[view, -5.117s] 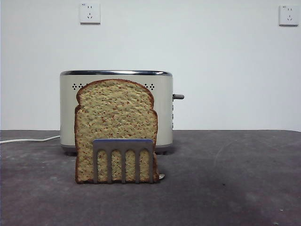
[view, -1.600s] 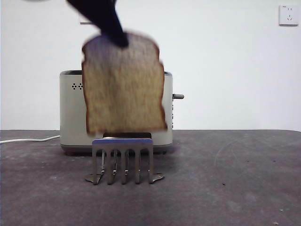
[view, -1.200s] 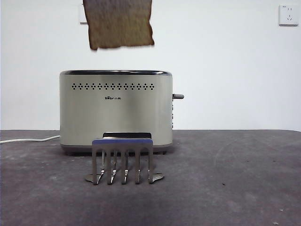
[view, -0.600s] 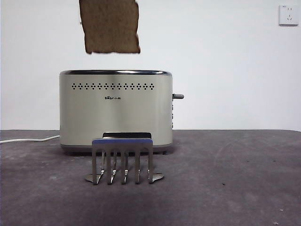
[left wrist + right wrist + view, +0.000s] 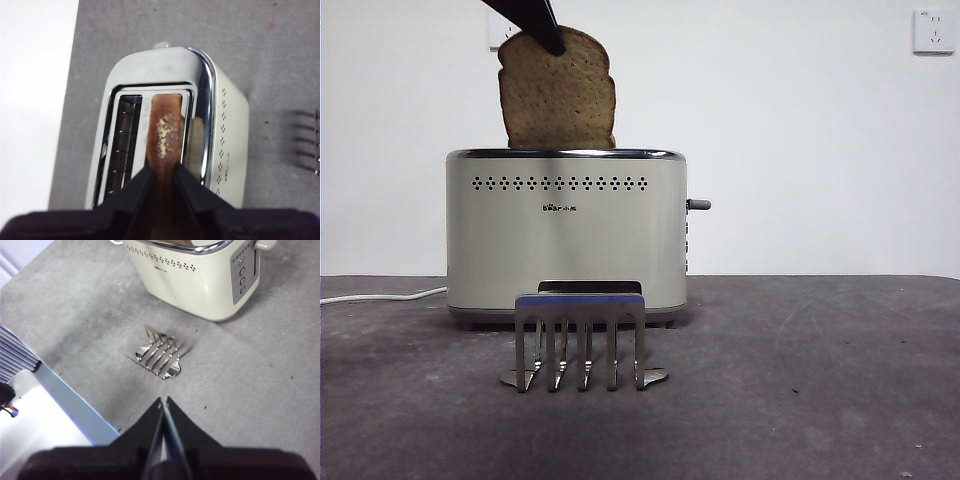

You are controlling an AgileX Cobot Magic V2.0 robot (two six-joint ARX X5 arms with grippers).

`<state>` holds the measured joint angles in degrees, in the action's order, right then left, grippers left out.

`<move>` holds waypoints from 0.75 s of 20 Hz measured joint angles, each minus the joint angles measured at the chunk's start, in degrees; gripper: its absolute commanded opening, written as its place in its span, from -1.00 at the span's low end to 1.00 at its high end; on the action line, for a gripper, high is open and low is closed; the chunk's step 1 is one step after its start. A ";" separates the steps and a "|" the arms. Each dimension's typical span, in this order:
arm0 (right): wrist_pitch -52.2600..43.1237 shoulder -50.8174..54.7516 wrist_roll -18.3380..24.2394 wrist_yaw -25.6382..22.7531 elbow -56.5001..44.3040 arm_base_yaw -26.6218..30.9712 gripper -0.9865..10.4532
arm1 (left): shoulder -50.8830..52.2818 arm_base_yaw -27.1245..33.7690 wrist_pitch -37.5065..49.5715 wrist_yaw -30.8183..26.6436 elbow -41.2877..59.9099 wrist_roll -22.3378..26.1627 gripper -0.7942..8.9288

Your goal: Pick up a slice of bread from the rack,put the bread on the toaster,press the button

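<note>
My left fingers (image 5: pixel 162 175) pinch the bread (image 5: pixel 557 95) partway into the toaster (image 5: pixel 566 230) slot; I should lower straight, then release.

One slice of bread (image 5: pixel 558 95), one toaster (image 5: pixel 566 232), one rack (image 5: pixel 582 340).

Left gripper (image 5: pixel 162 175) jaws clamp slice of bread (image 5: pixel 164 137), crust edge up, partly in toaster (image 5: pixel 200 95) slot.
</note>
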<state>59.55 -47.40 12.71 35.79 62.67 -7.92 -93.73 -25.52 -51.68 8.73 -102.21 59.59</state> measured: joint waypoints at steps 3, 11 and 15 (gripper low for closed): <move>0.00 -0.96 0.00 -0.02 0.00 0.00 -0.85 | -1.49 2.03 0.22 4.44 0.00 0.11 -0.85; -1.33 -3.34 0.33 -0.04 0.00 0.00 -0.85 | -3.63 2.93 2.84 5.09 -0.13 -0.28 -0.36; -3.93 -4.90 0.42 -0.09 0.00 0.00 -0.85 | -4.42 3.08 3.89 4.74 -0.11 -4.83 -0.29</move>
<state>55.62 -52.29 13.13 35.70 62.67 -7.92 -98.15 -22.44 -47.79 13.47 -102.32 54.76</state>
